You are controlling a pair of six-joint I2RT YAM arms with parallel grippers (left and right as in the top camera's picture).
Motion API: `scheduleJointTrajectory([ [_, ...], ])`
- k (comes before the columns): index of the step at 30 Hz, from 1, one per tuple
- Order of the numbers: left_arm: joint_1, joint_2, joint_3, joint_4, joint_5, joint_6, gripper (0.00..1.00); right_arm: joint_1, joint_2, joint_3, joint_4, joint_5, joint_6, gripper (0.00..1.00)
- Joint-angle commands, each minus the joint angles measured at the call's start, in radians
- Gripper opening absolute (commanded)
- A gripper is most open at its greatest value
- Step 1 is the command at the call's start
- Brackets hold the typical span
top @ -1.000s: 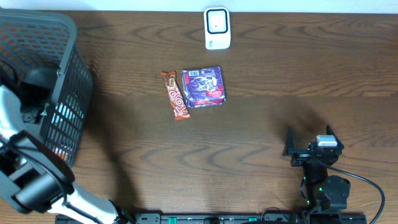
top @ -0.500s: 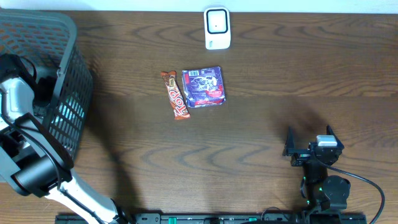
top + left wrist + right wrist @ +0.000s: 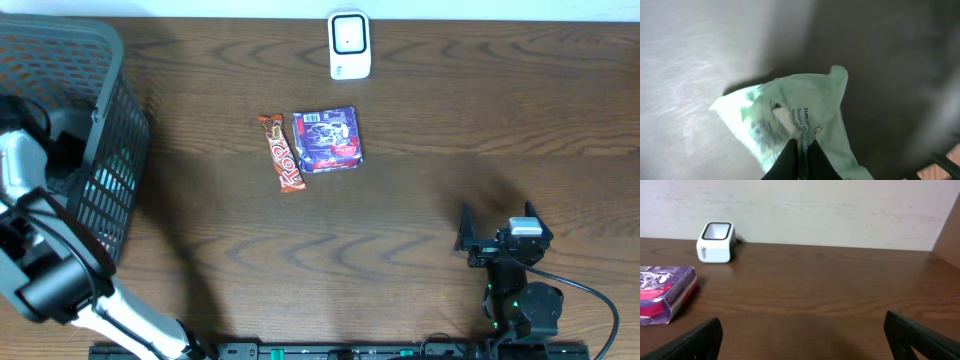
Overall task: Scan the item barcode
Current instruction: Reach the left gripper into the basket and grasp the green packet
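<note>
- Since a moment ago my left arm (image 3: 28, 165) has shifted slightly inside the one grey basket (image 3: 110, 90). The left gripper (image 3: 800, 150) has closed, its fingers pinching one pale green packet (image 3: 805, 107) down in there.
- My right gripper (image 3: 805, 332) sits wide open and empty, well above the table's right side.
- I count one white scanner (image 3: 349, 45) at the far edge, with one chocolate bar (image 3: 283, 153) and one purple box (image 3: 328, 140) side by side mid-table.
- The table (image 3: 450, 120) is dark wood grain, with a plain pale wall (image 3: 815, 210) behind it.
</note>
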Motion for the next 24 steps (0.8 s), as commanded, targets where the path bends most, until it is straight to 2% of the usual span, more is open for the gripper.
scheduleJointTrajectory([
  [1,0.04,-0.167,-0.006,0.009,0.016,0.02,0.07,0.007,-0.005,-0.004,-0.002,-0.002,-0.005,0.99],
  [7,0.084,-0.43,-0.007,0.054,0.016,0.02,0.07,0.007,-0.005,-0.004,-0.002,-0.002,-0.005,0.99],
  [11,0.082,-0.516,-0.007,0.044,0.012,0.019,0.07,0.007,-0.005,-0.004,-0.002,-0.002,-0.005,0.99],
  [12,0.078,-0.518,-0.007,0.029,0.012,0.02,0.16,0.007,-0.005,-0.004,-0.002,-0.002,-0.005,0.99],
  [13,0.075,-0.515,-0.007,0.016,0.012,0.019,0.43,0.007,-0.005,-0.004,-0.002,-0.002,-0.005,0.99],
  [14,0.071,-0.504,-0.008,0.003,0.012,0.02,0.62,0.007,-0.005,-0.003,-0.002,-0.002,-0.005,0.99],
  [15,0.066,-0.49,-0.01,-0.01,0.012,0.016,0.76,0.007,-0.005,-0.004,-0.002,-0.002,-0.005,0.99],
  [16,0.061,-0.473,-0.012,-0.018,0.012,0.013,0.83,0.007,-0.005,-0.003,-0.002,-0.002,-0.005,0.99],
  [17,0.057,-0.454,-0.015,-0.023,0.012,0.013,0.88,0.007,-0.005,-0.004,-0.002,-0.002,-0.005,0.99],
  [19,0.055,-0.408,-0.022,-0.027,0.012,0.012,0.92,0.007,-0.005,-0.003,-0.002,-0.002,-0.005,0.99],
  [24,0.054,-0.285,-0.023,-0.063,0.012,-0.01,0.96,0.007,-0.005,-0.004,-0.002,-0.002,-0.005,0.99],
])
